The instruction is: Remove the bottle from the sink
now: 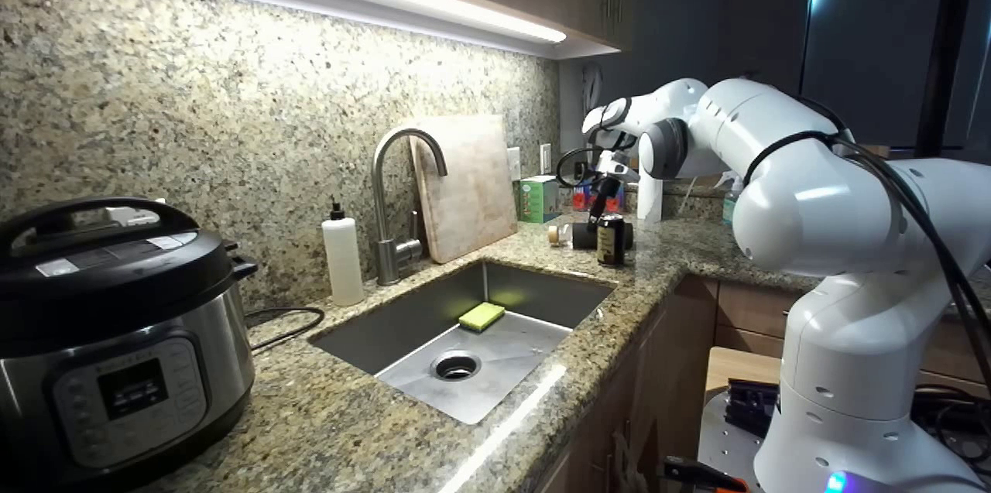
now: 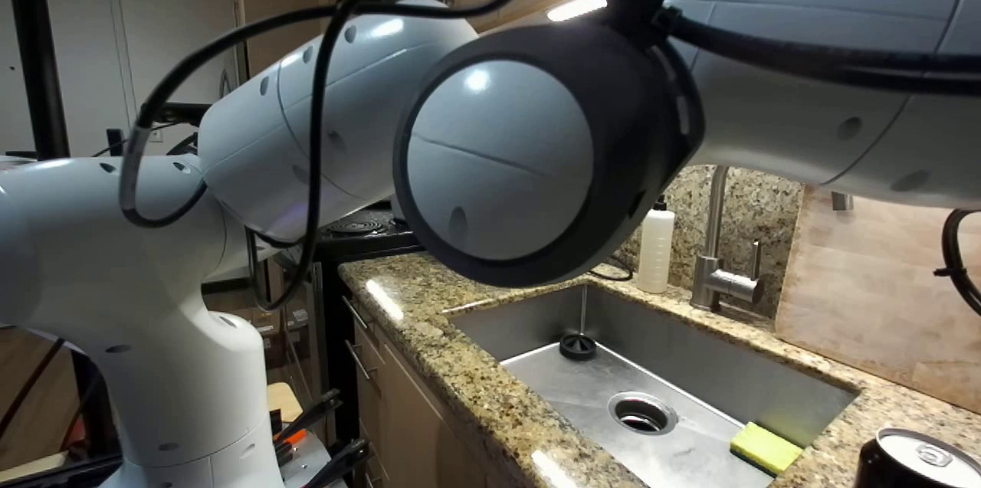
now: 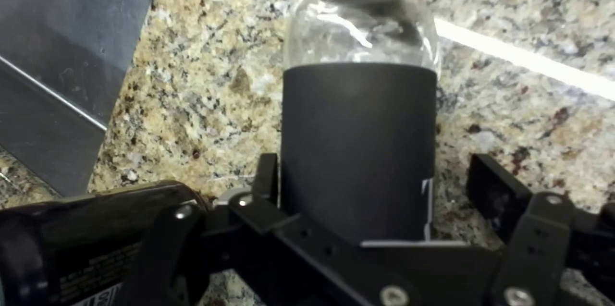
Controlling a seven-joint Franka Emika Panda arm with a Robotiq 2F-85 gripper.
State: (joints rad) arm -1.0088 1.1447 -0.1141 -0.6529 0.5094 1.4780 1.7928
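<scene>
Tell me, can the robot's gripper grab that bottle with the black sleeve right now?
Probably yes. The gripper is open, and the bottle lies between its jaws, with a gap left on one side. The can stands close by on the other side, but looks outside the grip.

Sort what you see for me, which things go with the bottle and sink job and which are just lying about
Belongs to the job:
sink
black-sleeved bottle, on its side outside the sink
gripper, open over the bottle

Just lying about:
black can
yellow-green sponge, in the sink
white pump bottle
pale board
electric cooker
green box
</scene>
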